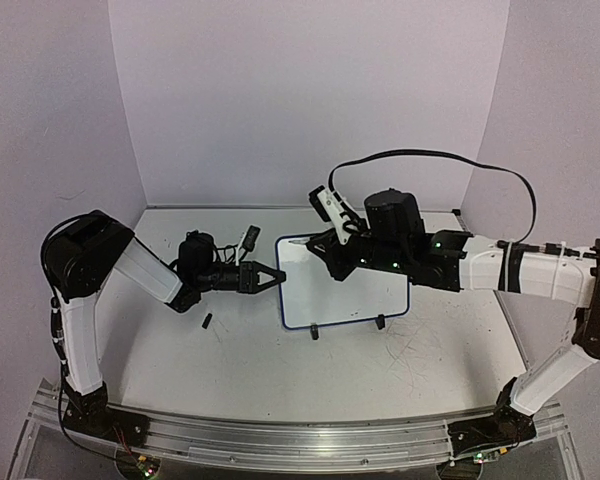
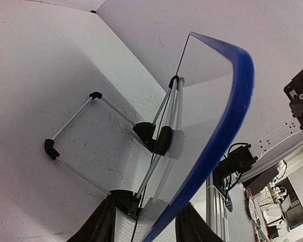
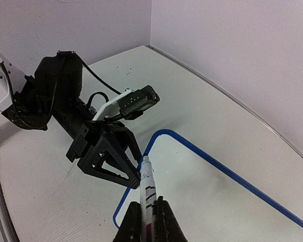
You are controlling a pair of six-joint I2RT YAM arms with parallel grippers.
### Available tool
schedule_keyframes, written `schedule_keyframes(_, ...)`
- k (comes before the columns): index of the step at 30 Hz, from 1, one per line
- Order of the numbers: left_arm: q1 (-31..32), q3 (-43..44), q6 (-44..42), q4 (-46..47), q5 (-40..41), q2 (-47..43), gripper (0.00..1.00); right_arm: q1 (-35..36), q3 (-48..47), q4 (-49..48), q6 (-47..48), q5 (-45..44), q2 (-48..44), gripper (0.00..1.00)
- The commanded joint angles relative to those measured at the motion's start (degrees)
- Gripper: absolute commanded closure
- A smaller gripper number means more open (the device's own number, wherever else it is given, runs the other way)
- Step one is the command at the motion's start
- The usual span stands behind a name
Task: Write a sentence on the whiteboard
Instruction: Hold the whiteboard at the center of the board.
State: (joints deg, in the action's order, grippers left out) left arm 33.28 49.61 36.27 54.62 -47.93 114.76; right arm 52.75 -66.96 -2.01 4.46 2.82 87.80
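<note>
Top external view: the whiteboard stands in the middle of the white table, propped at a lean on its small black feet, with both arms crowding in over it. The right arm reaches across the board's upper half and hides that part. A black cable loops high above that arm. A small black piece lies on the table just left of the board, near the left arm.

The left gripper sits at the board's left edge. From the left wrist, the blue frame runs down between the two dark fingers, with the wire stand spread out behind the board. The jaws are partly apart around the frame. Whether they actually pinch it, I cannot tell.

From the right wrist, the right gripper is clenched on a white marker, which points forward toward the board's rounded top-left corner. Its tip is right beside the left gripper's finger. Whether it touches the board's surface is unclear.
</note>
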Motion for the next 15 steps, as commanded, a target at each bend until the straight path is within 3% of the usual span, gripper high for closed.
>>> schedule_keyframes(1, 0.18, 2.48, -0.75, 3.38, -3.33, 1.42, 0.62, 0.40, -0.13, -5.02, 0.91, -1.23, -0.19, 1.00)
schedule_keyframes(7, 0.47, 3.14, -1.68, 3.60, -4.22, 2.10, 0.71, 0.43, 1.52, -5.90, 1.16, -2.49, -1.78, 1.00)
schedule_keyframes(15, 0.71, 3.55, -2.08, 3.90, -4.89, 2.04, 0.74, 0.39, 2.60, -5.90, 1.29, -2.81, -2.97, 1.00)
